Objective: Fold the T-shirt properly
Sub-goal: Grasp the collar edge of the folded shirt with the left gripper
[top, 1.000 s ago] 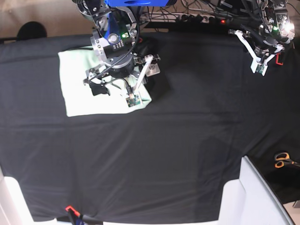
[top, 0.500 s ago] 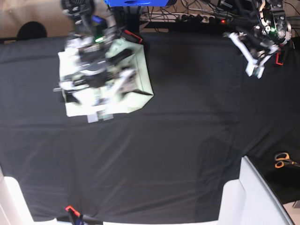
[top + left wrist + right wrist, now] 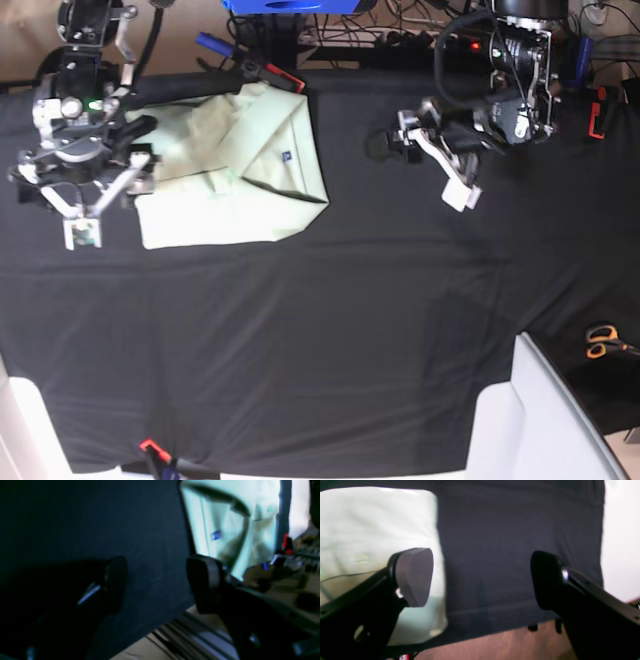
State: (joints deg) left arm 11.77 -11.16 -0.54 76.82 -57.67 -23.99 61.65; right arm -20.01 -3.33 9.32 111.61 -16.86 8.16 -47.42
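Both grippers are empty right now: the right gripper (image 3: 480, 580) has its jaws spread wide over bare black table covering (image 3: 507, 530), with the T-shirt (image 3: 377, 530) just off to the side behind one pad, and the left gripper (image 3: 156, 582) is spread too, well apart from the shirt, which sits ahead of it and to one side. My guess is nothing's pinched because the shirt (image 3: 240, 170) already lies as a folded pad (blue neck label (image 3: 286, 156) showing on top). Both arms hang angled down on opposite sides of it, clear of the cloth.
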